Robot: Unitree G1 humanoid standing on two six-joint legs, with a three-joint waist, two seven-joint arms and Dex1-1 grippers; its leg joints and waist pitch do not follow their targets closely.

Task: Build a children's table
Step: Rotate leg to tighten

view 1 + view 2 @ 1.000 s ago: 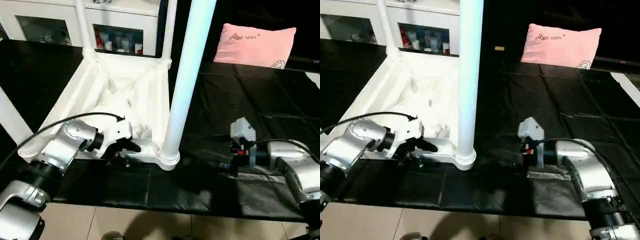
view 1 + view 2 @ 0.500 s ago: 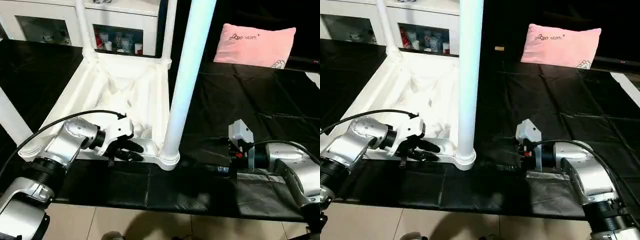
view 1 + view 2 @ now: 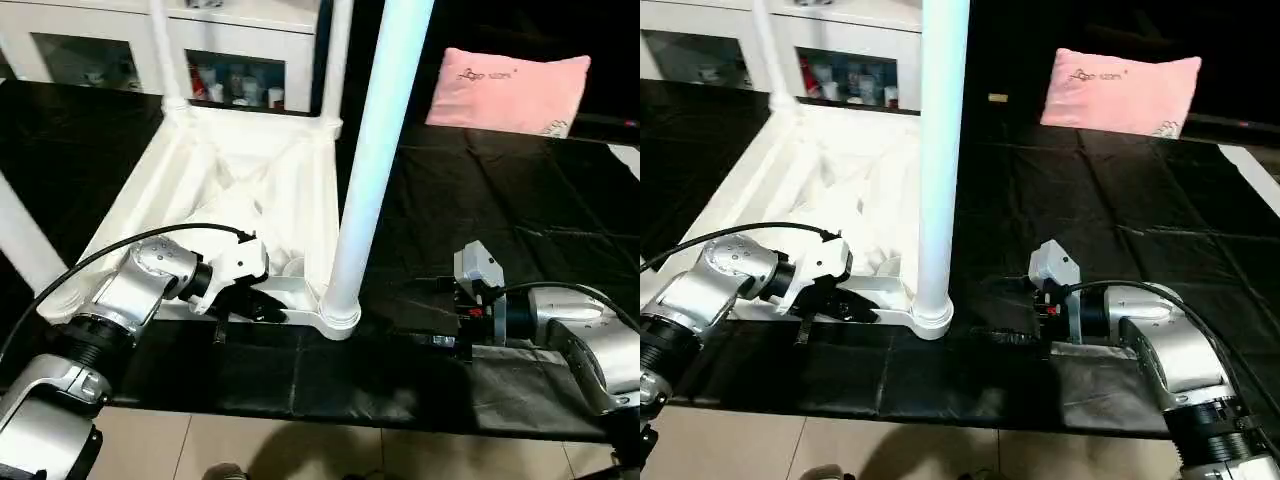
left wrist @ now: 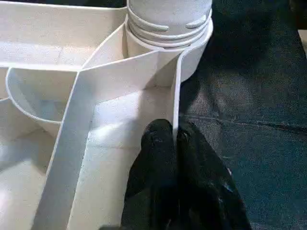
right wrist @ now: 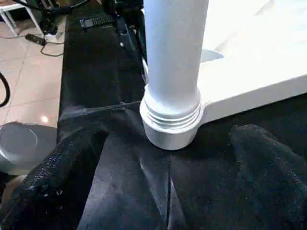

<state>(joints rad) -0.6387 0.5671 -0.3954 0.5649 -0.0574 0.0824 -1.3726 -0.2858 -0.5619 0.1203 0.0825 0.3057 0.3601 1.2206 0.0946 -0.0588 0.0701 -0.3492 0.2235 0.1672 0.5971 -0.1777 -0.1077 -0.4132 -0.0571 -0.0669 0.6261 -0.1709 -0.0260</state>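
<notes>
Two grippers: both low at the near edge.
Left gripper (image 4: 175, 143): clamped on the tabletop (image 3: 250, 180) rim, near the corner socket.
Right gripper (image 5: 158, 158): fingers spread wide, empty, facing the near leg (image 3: 375, 150).
Tabletop: upside down on black cloth (image 3: 520, 200), legs upright.
Beyond: pink pillow (image 3: 505, 88).

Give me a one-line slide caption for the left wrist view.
Left gripper pinches the upturned tabletop's thin rim wall, just short of the corner socket holding a leg.

The white ribbed tabletop (image 3: 250, 190) lies upside down on the black surface (image 3: 520, 210), with apparently four legs (image 3: 375, 160) standing upright in its corner sockets.
</notes>
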